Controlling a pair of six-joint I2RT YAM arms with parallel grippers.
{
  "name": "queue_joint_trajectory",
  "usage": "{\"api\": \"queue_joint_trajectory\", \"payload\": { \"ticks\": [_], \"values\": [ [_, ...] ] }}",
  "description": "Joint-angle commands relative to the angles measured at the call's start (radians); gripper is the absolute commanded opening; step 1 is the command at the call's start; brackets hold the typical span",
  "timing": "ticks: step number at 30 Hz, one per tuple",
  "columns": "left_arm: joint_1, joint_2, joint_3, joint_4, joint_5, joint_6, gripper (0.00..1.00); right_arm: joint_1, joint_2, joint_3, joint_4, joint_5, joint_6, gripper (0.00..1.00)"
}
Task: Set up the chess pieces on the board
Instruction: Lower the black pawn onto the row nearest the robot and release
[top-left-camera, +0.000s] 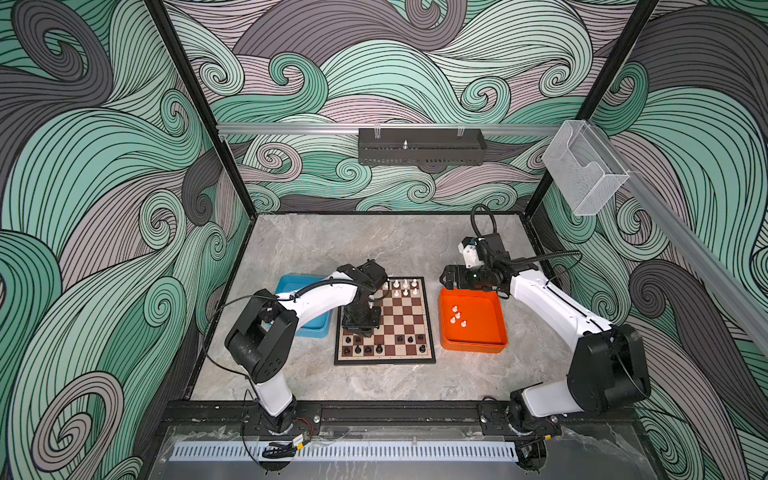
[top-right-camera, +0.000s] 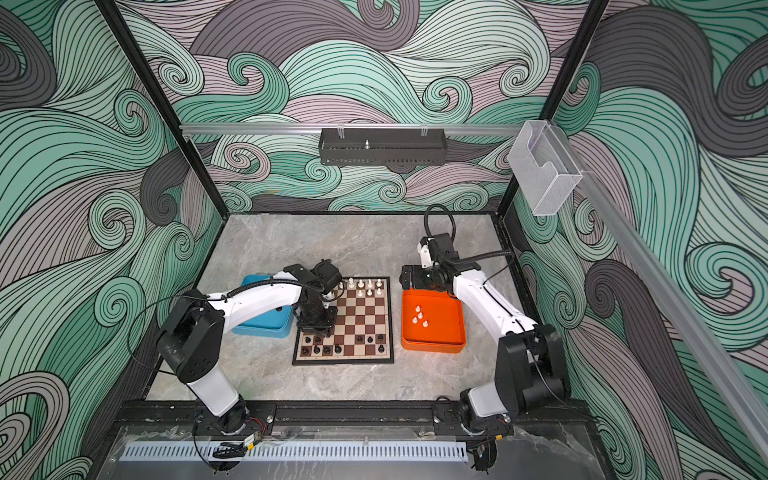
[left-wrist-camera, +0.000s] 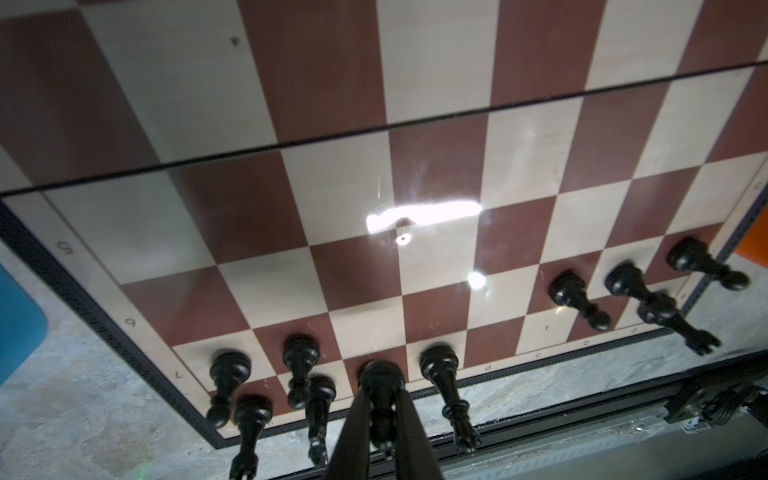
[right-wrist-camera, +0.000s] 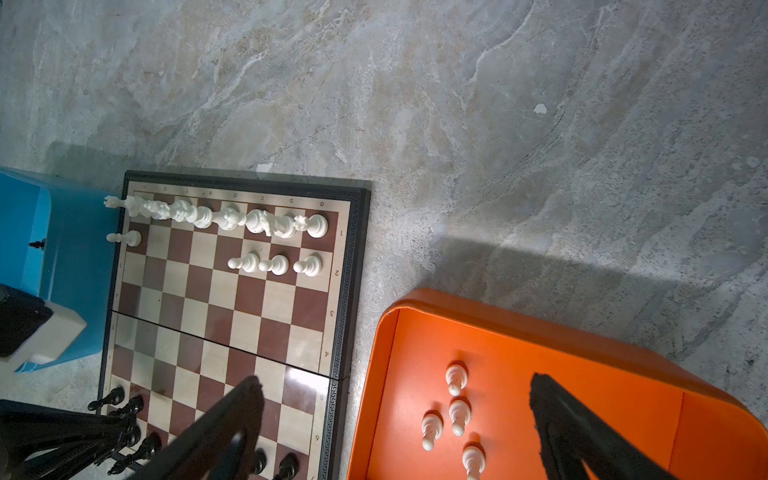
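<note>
Left gripper (left-wrist-camera: 380, 415) is nearly closed, pinching one black piece (left-wrist-camera: 380, 380) upright. The piece's base is over a brown square; contact unclear. The gripper sits over the 8 o'clock part of the board (top-left-camera: 409, 322), which lies flat mid-table (top-left-camera: 374, 245). Other black pieces (top-left-camera: 400, 339) stand along the board's 6 o'clock edge in two rows with gaps. White pieces (top-left-camera: 405, 284) stand at its 12 o'clock edge. Right gripper (right-wrist-camera: 395, 382) has jaws spread wide and holds nothing, hovering over the 11 o'clock corner of the orange tray (top-left-camera: 486, 328). That tray is at the board's 3 o'clock, with four white pawns (top-left-camera: 457, 318) inside. Blue tray (top-left-camera: 291, 284) is at 9 o'clock, partly under the left arm.
</note>
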Motion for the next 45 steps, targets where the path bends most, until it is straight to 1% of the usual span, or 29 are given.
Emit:
{"api": "queue_joint_trajectory", "payload": {
  "ticks": [1, 28, 37, 45],
  "values": [
    [-0.005, 0.018, -0.006, -0.001, 0.017, -0.012, 0.13, -0.008, 0.010, -0.009, 0.006, -0.009, -0.009, 1.00],
    [-0.007, 0.064, -0.020, 0.010, 0.015, -0.001, 0.13, -0.009, 0.014, -0.013, 0.006, -0.008, -0.009, 1.00],
    [-0.008, 0.069, -0.017, 0.016, 0.016, 0.005, 0.15, -0.009, 0.017, -0.013, 0.008, -0.009, -0.009, 1.00],
    [-0.009, 0.069, -0.015, 0.017, 0.015, 0.007, 0.19, -0.010, 0.016, -0.013, 0.009, -0.010, -0.009, 1.00]
  ]
}}
